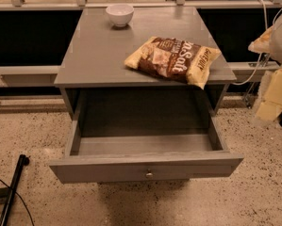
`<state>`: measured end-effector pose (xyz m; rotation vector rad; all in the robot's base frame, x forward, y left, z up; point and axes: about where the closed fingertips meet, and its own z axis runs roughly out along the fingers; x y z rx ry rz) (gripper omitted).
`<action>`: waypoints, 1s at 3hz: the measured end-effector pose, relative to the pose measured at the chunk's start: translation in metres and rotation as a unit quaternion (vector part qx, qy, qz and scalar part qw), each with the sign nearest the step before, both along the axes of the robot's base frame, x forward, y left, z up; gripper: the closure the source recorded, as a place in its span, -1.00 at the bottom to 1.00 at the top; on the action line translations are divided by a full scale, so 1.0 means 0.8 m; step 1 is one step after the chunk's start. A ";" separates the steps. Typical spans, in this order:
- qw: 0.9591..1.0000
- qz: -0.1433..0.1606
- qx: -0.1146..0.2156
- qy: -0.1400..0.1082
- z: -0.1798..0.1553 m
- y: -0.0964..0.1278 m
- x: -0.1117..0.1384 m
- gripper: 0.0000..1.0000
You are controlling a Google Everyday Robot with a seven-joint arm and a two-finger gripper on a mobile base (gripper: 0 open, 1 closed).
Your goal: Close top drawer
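Drawer (145, 166) open, one knob (149, 174); tabletop (98, 51) bears one bag (173, 60) reading "Salt", one bowl (120, 14); gripper (271, 98) at right edge, open.

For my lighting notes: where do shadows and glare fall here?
Camera view: the top drawer is dim inside, shaded by the tabletop; its shadow darkens the floor beneath; the tabletop has soft sheen only; the tool looks pale at the right edge.
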<state>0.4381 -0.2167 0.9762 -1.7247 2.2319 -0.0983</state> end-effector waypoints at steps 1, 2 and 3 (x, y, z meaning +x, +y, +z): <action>1.000 0.000 0.000 0.000 0.000 0.000 0.000 -1.00; 1.000 -0.002 0.024 0.016 -0.042 0.006 0.008 -1.00; 0.998 0.017 0.059 0.013 -0.114 0.014 0.012 -1.00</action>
